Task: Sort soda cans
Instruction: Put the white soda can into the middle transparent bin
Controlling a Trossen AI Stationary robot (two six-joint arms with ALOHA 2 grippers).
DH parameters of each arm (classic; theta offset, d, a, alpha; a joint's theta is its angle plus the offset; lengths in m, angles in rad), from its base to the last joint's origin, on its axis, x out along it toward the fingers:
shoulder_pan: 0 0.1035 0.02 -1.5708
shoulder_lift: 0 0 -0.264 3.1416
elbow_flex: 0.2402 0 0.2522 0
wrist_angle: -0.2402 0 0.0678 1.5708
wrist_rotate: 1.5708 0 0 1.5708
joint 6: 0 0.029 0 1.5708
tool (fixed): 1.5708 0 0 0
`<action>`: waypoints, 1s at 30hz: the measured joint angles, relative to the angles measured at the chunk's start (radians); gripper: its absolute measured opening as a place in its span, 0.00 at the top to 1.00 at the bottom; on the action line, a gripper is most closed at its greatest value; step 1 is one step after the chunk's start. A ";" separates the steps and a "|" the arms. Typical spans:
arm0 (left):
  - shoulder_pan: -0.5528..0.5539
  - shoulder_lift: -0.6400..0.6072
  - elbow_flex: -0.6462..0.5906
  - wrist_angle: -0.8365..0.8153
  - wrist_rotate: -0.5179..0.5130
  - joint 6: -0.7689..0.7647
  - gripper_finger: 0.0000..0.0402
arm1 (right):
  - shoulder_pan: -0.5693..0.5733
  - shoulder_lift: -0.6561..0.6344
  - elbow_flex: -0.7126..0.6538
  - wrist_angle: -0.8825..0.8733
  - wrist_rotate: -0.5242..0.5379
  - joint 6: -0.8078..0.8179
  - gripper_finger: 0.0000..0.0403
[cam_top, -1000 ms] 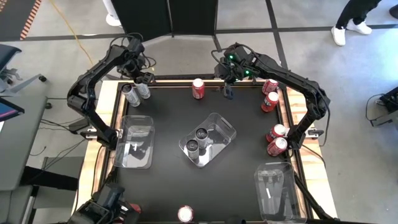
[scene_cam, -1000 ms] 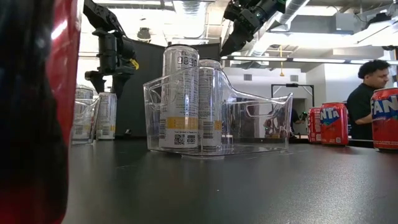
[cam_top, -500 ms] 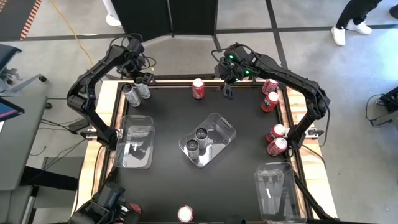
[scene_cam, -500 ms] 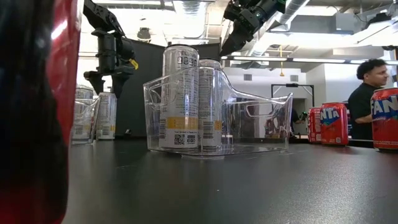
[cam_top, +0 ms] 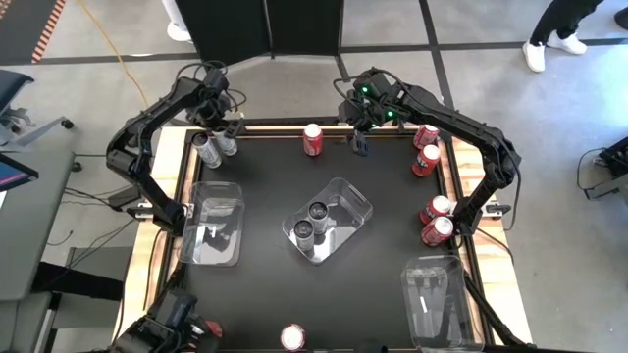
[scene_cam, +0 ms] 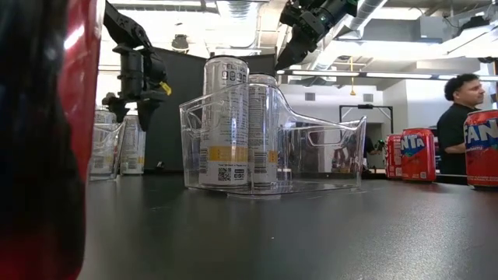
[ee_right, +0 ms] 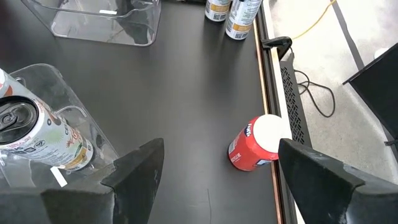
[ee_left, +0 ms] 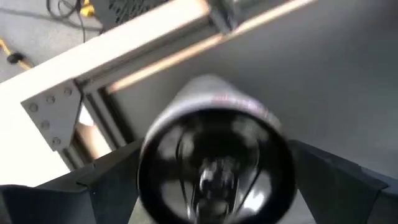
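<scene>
two silver cans point(cam_top: 213, 147) under the open left hand point(cam_top: 222, 127)

Two dark, near-black jointed arms of rounded segments and bulky joints. The left arm point(cam_top: 147, 118) carries looped black cables near its wrist and a small yellow marking. The right arm point(cam_top: 471, 132) shows green lights at its wrist. Both end in flat, angular black fingers point(ee_right: 323, 180).

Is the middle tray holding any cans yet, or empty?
Holding two. The clear tray at the table's centre has two silver cans standing upright inside, dark tops up.
</scene>
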 joint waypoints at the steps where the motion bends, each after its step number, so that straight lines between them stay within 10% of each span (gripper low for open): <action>1: 0.004 0.000 -0.003 0.004 0.004 0.002 0.08 | 0.000 0.000 0.000 0.000 0.000 0.001 0.18; 19: 0.009 0.000 -0.053 0.063 0.006 0.008 0.08 | 0.000 0.000 0.000 0.011 0.000 0.010 0.18; 30: 0.009 0.000 -0.053 0.068 0.005 0.012 0.31 | 0.000 0.000 0.000 0.011 0.000 0.009 0.18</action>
